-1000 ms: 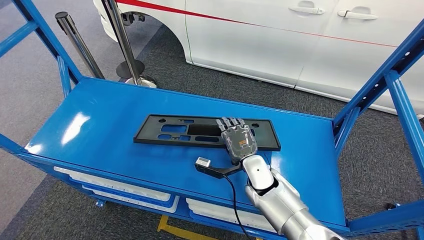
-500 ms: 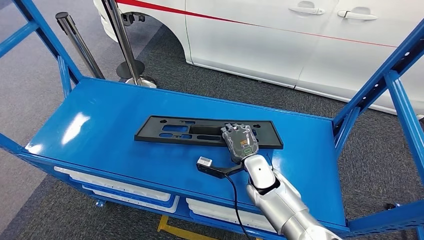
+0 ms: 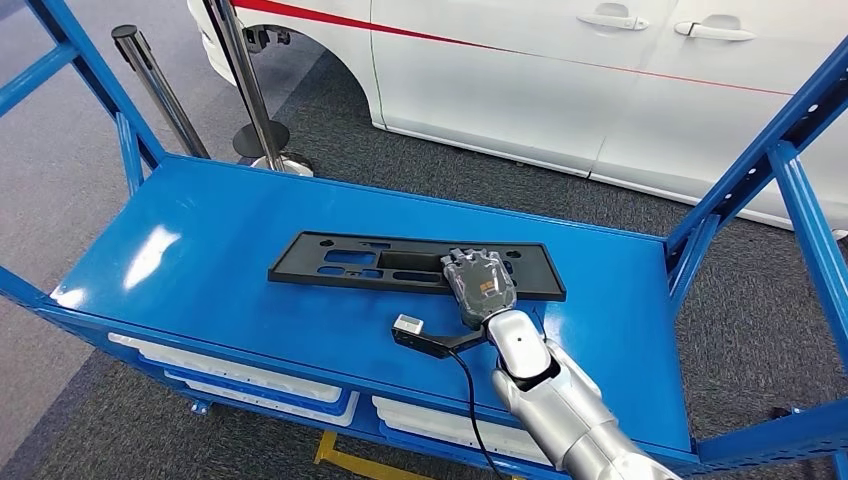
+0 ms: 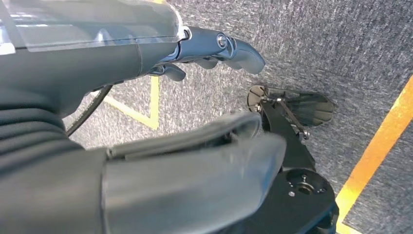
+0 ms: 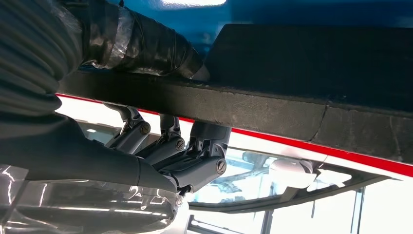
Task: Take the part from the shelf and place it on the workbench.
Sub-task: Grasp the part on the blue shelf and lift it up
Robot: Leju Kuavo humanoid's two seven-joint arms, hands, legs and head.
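Blue shelf [image 3: 250, 230] carries one black part [image 3: 380, 262], its edge gripped by right robot hand [image 3: 480, 283].

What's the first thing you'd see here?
A big bright blue shelf with a long flat black part lying across its middle. The robot's silver right hand grips the part's near edge towards its right end, and a white car with a red stripe stands behind.

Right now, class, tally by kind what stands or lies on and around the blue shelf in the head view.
Black part: 1
Hand: 1
Steel posts: 2
White car: 1
White trays under the shelf: several, count unclear
Total counted: 5
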